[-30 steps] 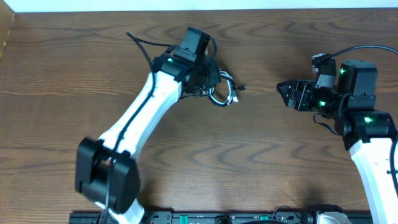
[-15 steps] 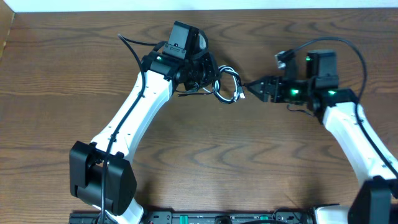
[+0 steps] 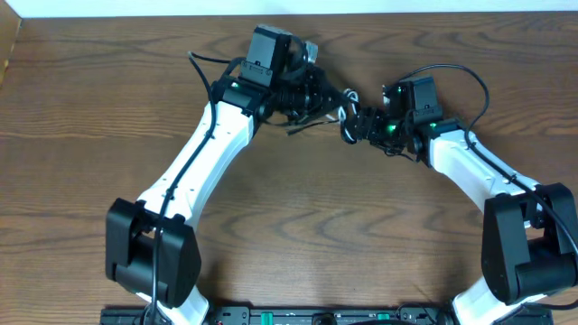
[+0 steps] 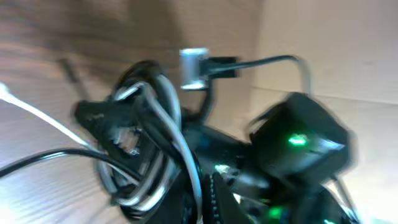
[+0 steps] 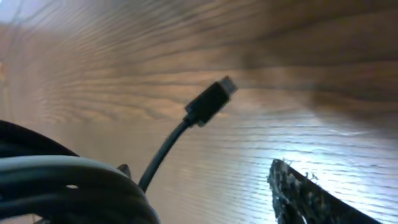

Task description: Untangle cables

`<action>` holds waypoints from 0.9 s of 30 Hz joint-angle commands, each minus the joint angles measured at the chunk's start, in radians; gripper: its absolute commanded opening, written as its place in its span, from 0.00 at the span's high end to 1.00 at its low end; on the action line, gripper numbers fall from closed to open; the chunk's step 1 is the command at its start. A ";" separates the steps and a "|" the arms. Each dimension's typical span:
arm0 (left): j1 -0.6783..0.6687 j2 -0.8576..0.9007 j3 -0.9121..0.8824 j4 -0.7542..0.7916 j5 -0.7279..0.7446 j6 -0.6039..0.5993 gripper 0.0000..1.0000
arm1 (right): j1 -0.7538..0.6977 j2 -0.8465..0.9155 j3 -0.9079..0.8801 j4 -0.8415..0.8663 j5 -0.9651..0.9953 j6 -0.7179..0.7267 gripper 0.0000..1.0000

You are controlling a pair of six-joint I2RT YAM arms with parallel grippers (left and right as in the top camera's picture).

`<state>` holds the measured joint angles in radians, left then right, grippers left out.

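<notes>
Left gripper (image 3: 318, 96) is clamping the limp, light cables (image 3: 340, 111); right gripper (image 3: 356, 126) beside them, state unclear; we are favouring the black plug (image 5: 210, 101).

I'm looking in on a robotics lab bench, not a home or a shop. What tells me: two white machines, the left arm (image 3: 203, 162) and the right arm (image 3: 470, 171), rise from a black rail (image 3: 316, 317) along the near edge of a dark wood-grain table (image 3: 72, 181). Small green status lights (image 3: 390, 129) glow on their wrists. Thick black wires (image 3: 470, 77) loop off the arm housings. A tangle of thin cables (image 3: 341, 116) is between the arm tips, and a pale strip (image 3: 135, 7) runs along the table's far edge
</notes>
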<state>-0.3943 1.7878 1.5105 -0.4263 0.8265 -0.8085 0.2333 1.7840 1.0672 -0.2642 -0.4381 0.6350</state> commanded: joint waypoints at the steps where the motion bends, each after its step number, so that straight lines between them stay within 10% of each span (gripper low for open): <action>1: 0.056 -0.021 0.022 0.153 0.225 -0.120 0.93 | -0.035 0.069 -0.011 -0.068 0.151 0.022 0.38; 12: 0.209 -0.021 0.022 0.368 0.304 -0.233 0.92 | -0.039 0.074 -0.011 -0.161 0.218 -0.057 0.43; 20: 0.248 -0.021 0.022 -0.118 -0.212 0.146 0.93 | -0.047 0.074 -0.011 -0.278 0.344 -0.095 0.44; 27: 0.210 -0.023 0.022 -0.301 -0.226 0.299 0.94 | -0.047 0.074 -0.011 -0.290 0.350 -0.121 0.45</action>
<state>-0.1570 1.7916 1.5150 -0.6708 0.6357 -0.6407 0.1967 1.8408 1.0702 -0.5400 -0.1539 0.5320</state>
